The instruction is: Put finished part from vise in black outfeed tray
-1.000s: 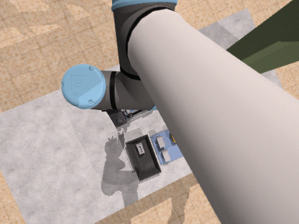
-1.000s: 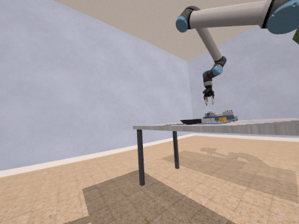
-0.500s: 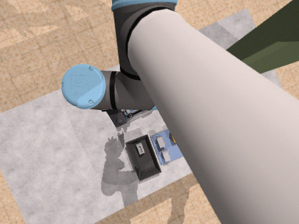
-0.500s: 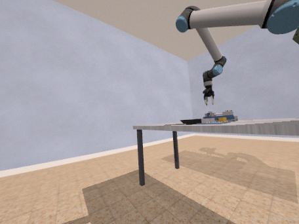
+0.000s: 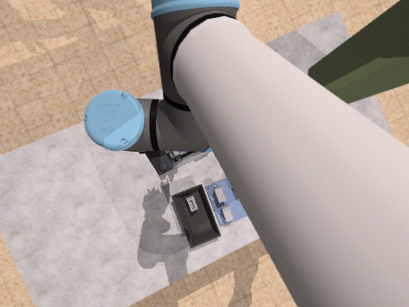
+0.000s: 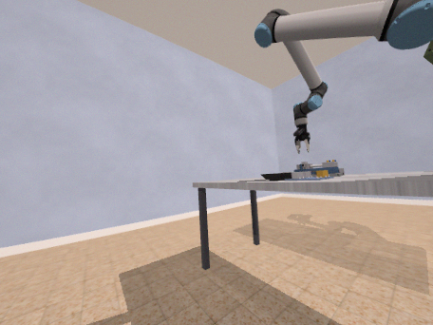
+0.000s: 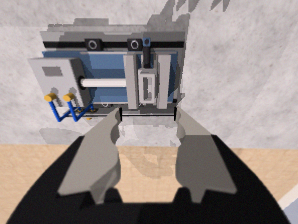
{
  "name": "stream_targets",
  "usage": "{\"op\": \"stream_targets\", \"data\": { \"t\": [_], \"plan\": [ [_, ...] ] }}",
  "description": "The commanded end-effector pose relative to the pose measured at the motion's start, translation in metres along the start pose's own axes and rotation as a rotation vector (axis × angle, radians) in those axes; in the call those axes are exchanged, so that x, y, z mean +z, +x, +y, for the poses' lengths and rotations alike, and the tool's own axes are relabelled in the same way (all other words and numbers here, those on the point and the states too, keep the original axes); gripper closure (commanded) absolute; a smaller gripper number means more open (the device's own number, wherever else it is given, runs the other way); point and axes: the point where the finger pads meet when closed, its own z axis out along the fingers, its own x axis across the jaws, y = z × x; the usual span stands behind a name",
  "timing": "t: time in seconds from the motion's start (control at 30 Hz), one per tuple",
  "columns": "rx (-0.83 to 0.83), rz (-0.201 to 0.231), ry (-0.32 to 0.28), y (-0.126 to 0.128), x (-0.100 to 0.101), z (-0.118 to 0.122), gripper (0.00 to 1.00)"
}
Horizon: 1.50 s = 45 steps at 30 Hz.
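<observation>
The hand (image 7: pixel 147 120) is hovering part-open, gripping nothing, above the vise (image 7: pixel 112 75); descending off-centre, its fingers risk striking the clamps beside the block (image 7: pixel 147 89).

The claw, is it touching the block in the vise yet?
Apart. The exterior view shows the claw hanging in the air above the vise, with bare wall between them.

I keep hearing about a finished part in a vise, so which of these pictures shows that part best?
The wrist view: the finished part sits between the vise's grey jaws, its pocket visible, with the open gripper above it. The top view hides it behind the arm. The exterior view shows the vise only as a small, distant cluster on the table.
</observation>
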Motion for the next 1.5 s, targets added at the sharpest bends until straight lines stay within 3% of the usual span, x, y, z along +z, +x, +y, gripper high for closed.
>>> {"op": "stream_targets", "data": {
  "t": [0.0, 0.97, 1.47],
  "plan": [
    [0.000, -0.002, -0.001, 0.000, 0.005, 0.001, 0.60],
    [0.000, -0.001, -0.001, 0.001, 0.052, 0.001, 0.60],
    [0.002, -0.002, -0.001, -0.001, 0.062, 0.001, 0.60]
  ]
}}
